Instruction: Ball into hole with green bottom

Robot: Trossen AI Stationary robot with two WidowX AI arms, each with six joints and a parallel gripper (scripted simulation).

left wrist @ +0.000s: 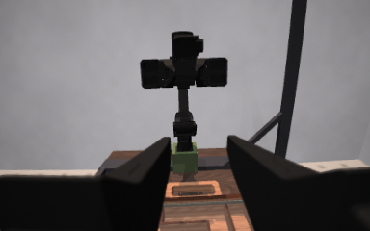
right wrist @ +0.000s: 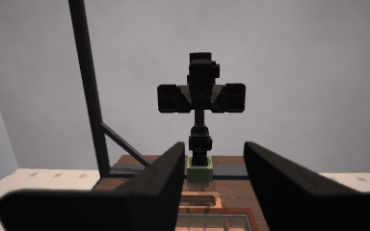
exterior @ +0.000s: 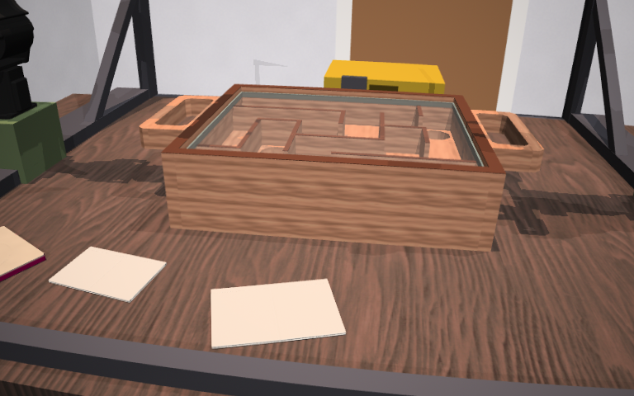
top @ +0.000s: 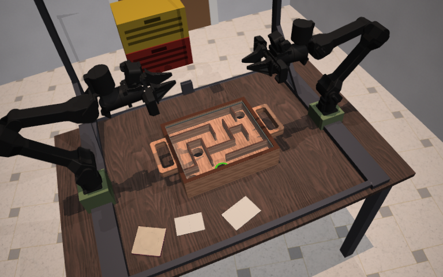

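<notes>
You have a dark-brown wooden surface (top: 310, 156) (exterior: 420, 303) (left wrist: 217, 178) (right wrist: 231, 190) under the work. The black left arm (top: 350, 53) (right wrist: 199, 117) stands at its right in the top view, the black right arm (top: 48, 114) (exterior: 13, 46) (left wrist: 183, 101) at its left. Your left claw (top: 244, 64) (left wrist: 198, 142) (right wrist: 200, 105) and right claw (top: 173, 78) (left wrist: 185, 73) (right wrist: 214, 148) both hang in the air, fingers apart, nothing between them. Beyond the far edge you see a yellow-and-red cabinet (top: 151, 16) (exterior: 383, 72). Between the arms, your boxy wooden maze board (top: 233, 176) (exterior: 327, 200) (left wrist: 212, 199) (right wrist: 236, 211) lies flat under its clear lid, a pale wooden loop handle at either side. Two cream cards and a tan square pad (top: 148, 240) (exterior: 18, 254) lie nearer. The green-rimmed hole (top: 221, 164) sits by the near wall, partly hidden; you cannot tell where the ball is.
</notes>
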